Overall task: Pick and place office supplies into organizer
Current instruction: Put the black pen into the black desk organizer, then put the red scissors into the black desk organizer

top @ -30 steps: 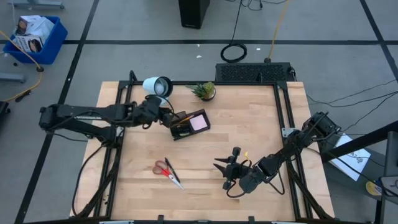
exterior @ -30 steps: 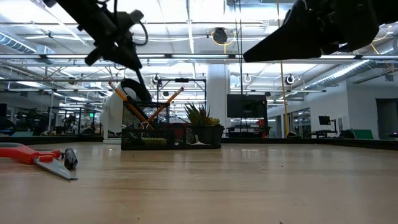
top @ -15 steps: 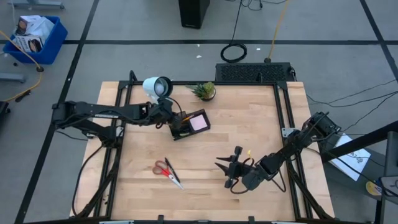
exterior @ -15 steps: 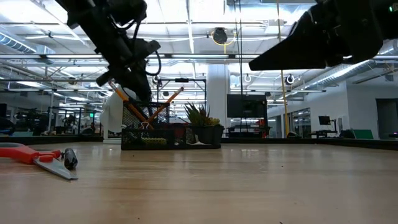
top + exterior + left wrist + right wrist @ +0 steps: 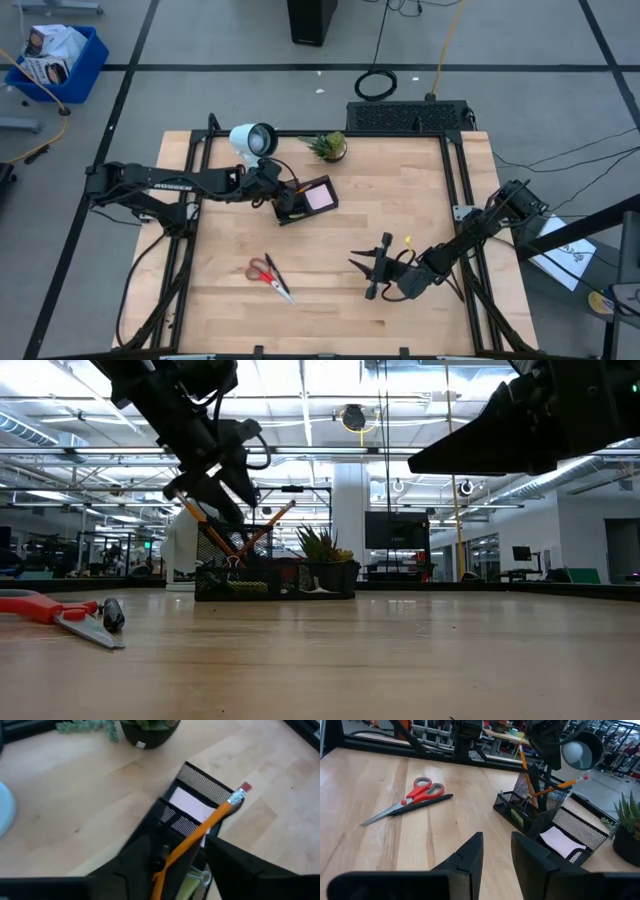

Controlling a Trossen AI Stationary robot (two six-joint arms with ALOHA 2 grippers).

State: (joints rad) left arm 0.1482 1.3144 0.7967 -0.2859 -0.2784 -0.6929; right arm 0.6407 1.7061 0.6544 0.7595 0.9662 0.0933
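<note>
Left gripper (image 5: 172,857) reached organizer (image 5: 303,201) (wood table (image 5: 330,300)).

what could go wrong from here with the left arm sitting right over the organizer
The left gripper has its fingers open around an orange pencil leaning in the organizer. Pulling away carelessly could drag the pencil out or tip the light mesh tray. The scissors and a dark pen beside them lie on the table, far from the right gripper.
</note>
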